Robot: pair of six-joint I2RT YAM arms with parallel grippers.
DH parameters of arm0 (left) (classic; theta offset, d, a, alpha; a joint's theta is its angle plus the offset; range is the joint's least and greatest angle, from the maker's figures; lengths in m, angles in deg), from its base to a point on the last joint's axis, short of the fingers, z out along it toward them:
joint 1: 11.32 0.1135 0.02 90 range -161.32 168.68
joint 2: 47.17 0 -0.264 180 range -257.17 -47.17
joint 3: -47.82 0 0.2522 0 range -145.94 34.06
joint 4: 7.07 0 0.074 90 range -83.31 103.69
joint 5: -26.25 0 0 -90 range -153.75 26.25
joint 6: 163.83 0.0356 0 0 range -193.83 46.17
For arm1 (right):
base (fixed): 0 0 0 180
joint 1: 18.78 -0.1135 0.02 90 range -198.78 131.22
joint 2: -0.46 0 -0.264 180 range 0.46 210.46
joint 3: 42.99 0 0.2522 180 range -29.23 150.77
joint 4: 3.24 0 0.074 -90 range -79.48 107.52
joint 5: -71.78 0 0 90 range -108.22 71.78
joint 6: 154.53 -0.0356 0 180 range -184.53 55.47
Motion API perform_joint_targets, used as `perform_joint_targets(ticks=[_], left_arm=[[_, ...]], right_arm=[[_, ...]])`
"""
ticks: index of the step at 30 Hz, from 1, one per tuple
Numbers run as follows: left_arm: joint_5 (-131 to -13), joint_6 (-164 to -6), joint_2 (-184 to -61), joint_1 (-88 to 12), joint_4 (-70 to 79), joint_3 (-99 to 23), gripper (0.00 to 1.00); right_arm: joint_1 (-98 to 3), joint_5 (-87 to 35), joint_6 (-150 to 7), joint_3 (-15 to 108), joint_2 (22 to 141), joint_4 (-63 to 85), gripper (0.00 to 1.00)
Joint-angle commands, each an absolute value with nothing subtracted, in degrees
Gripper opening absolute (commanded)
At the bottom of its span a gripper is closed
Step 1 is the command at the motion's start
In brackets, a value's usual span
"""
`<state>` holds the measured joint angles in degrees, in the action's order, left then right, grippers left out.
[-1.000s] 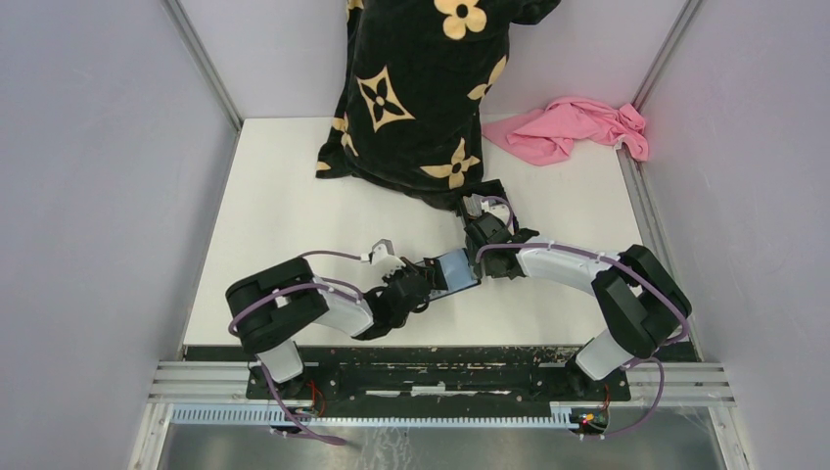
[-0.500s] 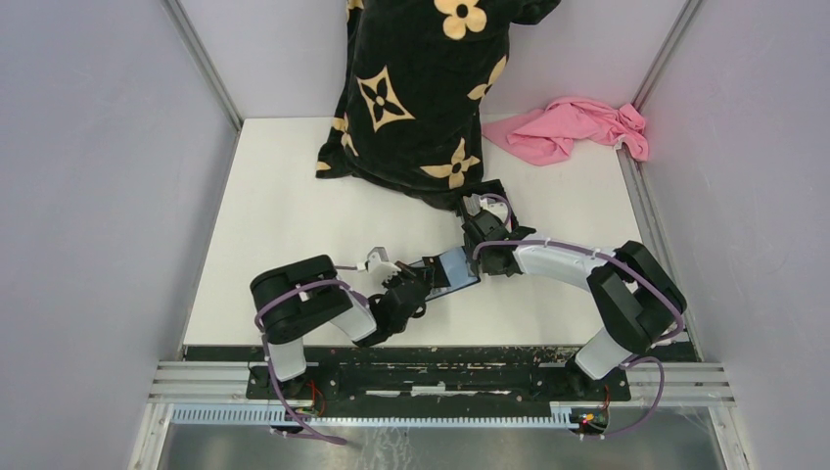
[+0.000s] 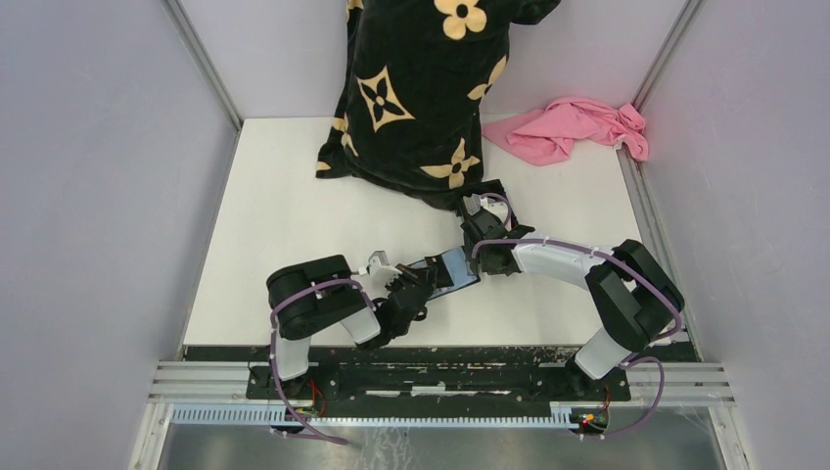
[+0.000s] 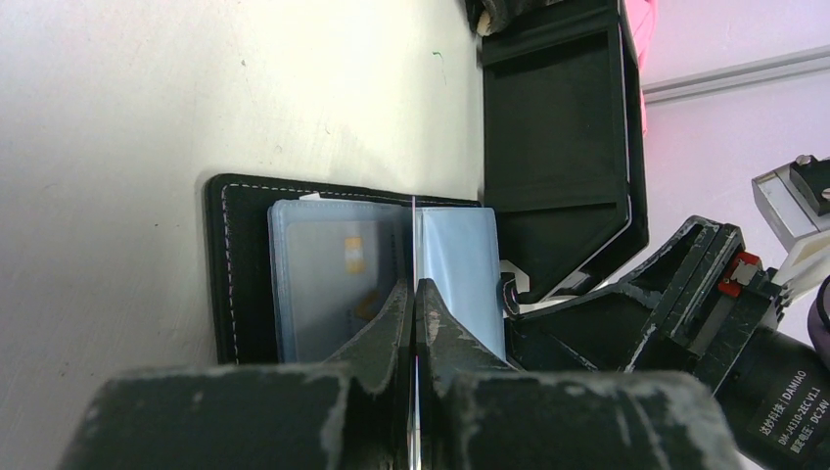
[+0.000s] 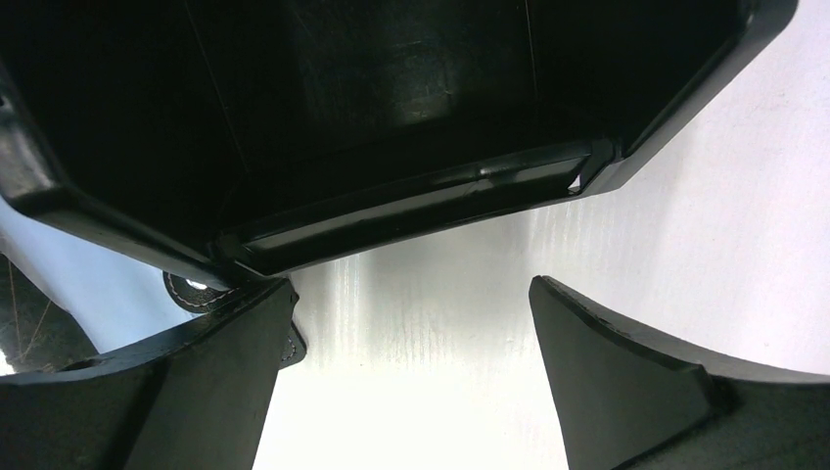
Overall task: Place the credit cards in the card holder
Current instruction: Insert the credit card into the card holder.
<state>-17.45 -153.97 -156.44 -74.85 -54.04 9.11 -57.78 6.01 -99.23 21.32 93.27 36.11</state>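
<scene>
Inspecting the left claw (image 4: 414,294), we find it pinching a thin credit card (image 4: 414,235) edge-on over the open card holder (image 4: 240,284); the right claw (image 5: 411,304) stands spread beside the black tray (image 5: 391,108).

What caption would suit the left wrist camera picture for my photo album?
Left gripper pinches a thin card edge-on over the open card holder, black tray beyond.

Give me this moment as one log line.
left gripper: shut on card over open card holder | right gripper: open, by black tray
</scene>
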Motion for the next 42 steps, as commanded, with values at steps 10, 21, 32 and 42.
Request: perform_joint_targets(ticks=[10, 21, 32, 42], left_arm=[[-13.17, -160.78, -158.28, -78.10, -56.47, 12.09, 0.03], [-6.91, -169.45, -158.03, -81.95, -47.16, 11.60, 0.03], [-3.04, -173.38, -159.68, -81.32, -47.78, 12.49, 0.03], [-7.92, -163.87, -160.46, -77.49, -54.79, 13.00, 0.03]], right_arm=[[-58.16, 2.93, -100.89, 21.03, 98.28, 39.61, 1.00], [-58.16, 2.31, -100.92, 20.96, 98.81, 39.96, 1.00], [-58.52, 0.79, -100.77, 21.12, 100.34, 39.99, 1.00], [-59.02, -0.32, -100.52, 21.57, 102.25, 39.79, 1.00]])
